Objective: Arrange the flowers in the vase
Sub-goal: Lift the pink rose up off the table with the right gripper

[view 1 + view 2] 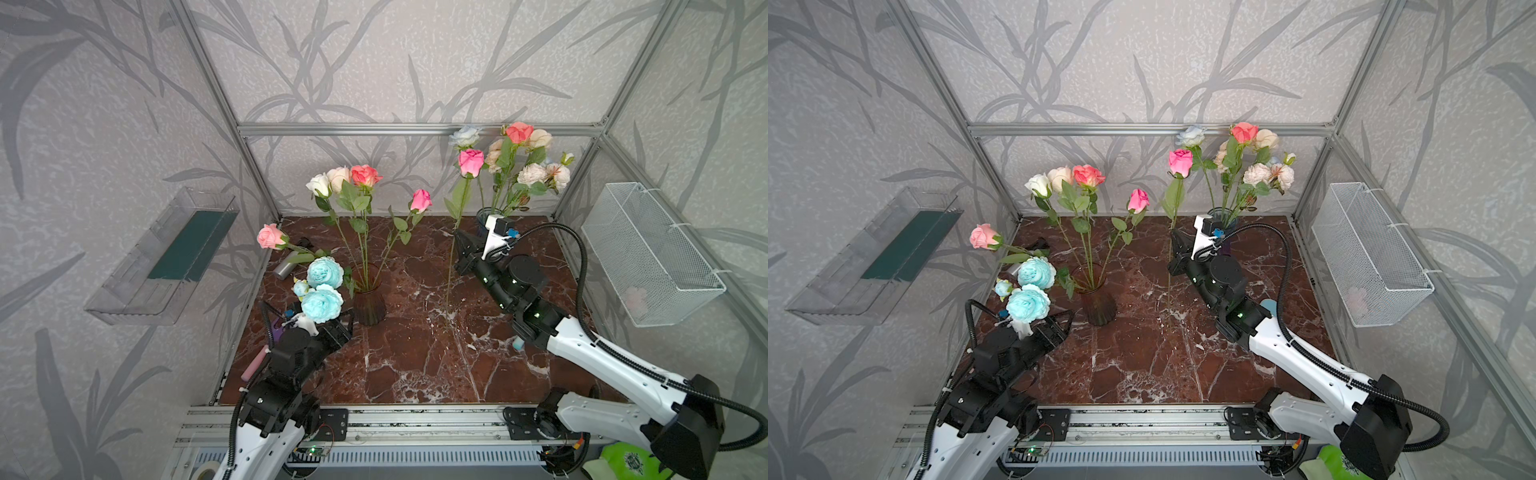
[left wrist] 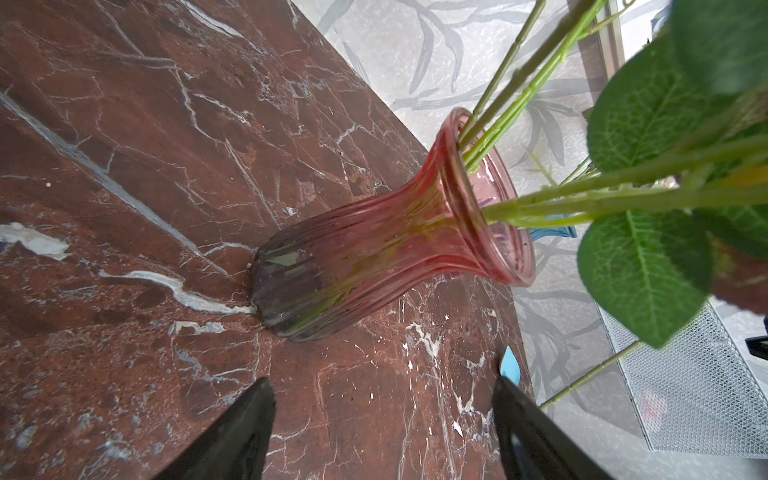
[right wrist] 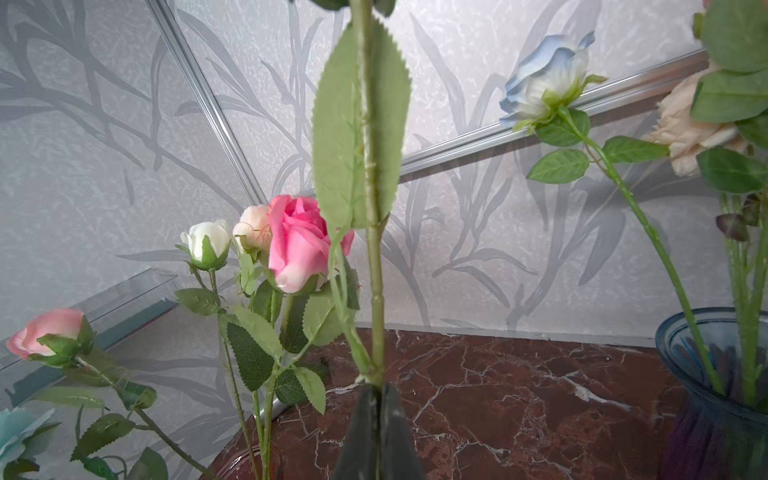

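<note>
Right gripper point(image 3: 376, 409): jaws clamped on the stem of the pink rose point(image 1: 471, 162), about halfway along it, just under a leaf. The rose stands near upright. Its head is well above the gripper and its cut end hangs down to the middle of the table point(image 1: 415, 365); you cannot tell whether it touches.

Left gripper point(image 2: 382, 384): jaws spread wide with nothing between them, low over the table's left side. The red vase point(image 1: 369, 307) stands just beyond its fingertips, not touching them.

That vase sits left of the held rose, apart from it. It holds five roses point(image 1: 365, 174), and teal peonies point(image 1: 322, 303) lean out over your left gripper.

Behind the right gripper, at the back right corner, the blue vase point(image 1: 482, 214) holds a mixed bunch point(image 1: 519, 133).
</note>
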Robot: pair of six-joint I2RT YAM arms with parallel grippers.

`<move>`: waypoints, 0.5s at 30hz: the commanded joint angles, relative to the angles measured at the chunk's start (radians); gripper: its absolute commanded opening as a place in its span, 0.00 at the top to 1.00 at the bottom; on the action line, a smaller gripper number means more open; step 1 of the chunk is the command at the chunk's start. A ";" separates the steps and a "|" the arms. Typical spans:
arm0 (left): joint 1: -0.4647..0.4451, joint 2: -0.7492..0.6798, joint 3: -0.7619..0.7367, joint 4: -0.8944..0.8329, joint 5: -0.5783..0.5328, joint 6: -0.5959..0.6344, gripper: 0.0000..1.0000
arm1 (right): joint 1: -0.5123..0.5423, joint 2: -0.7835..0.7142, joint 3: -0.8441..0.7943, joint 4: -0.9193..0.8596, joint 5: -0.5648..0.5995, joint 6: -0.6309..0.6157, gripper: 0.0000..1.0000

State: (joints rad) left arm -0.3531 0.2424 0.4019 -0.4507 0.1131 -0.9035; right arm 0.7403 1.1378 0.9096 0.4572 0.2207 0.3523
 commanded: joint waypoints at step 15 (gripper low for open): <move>0.002 -0.035 0.223 -0.292 -0.254 0.012 0.18 | 0.241 0.314 0.493 0.225 -0.055 -0.111 1.00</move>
State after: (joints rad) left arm -0.3527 0.2169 0.6052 -0.6682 -0.0921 -0.8936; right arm 0.9627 1.3979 1.3434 0.6140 0.1741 0.2523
